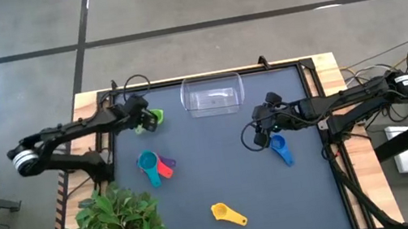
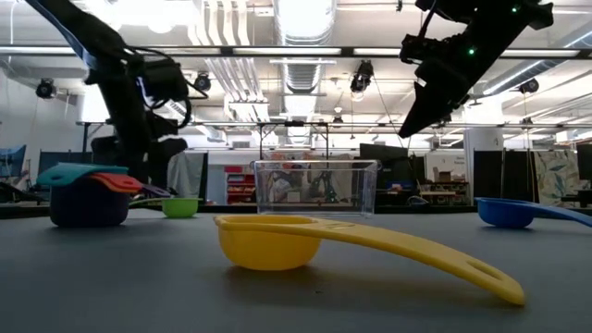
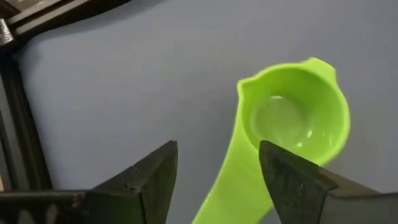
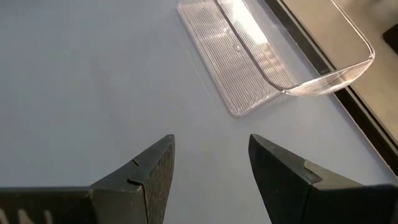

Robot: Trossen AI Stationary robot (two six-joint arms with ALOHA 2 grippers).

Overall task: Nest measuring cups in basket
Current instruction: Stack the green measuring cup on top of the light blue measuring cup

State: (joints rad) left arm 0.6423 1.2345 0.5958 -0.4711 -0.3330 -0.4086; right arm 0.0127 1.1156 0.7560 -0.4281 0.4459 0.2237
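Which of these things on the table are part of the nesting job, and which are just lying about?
Part of the job:
green cup
teal cup, stacked with red and purple ones
blue cup
yellow cup
clear basket, empty

Just there:
potted plant
cables

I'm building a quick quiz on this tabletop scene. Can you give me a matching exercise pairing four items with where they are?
Things:
1. green cup
2. blue cup
3. yellow cup
4. basket

Places:
A. by the right pincer
B. alone, nearest the table's front edge
C. at the back of the table, in the middle
D. below the open left pincer

Pairs: 1-D, 2-A, 3-B, 4-C
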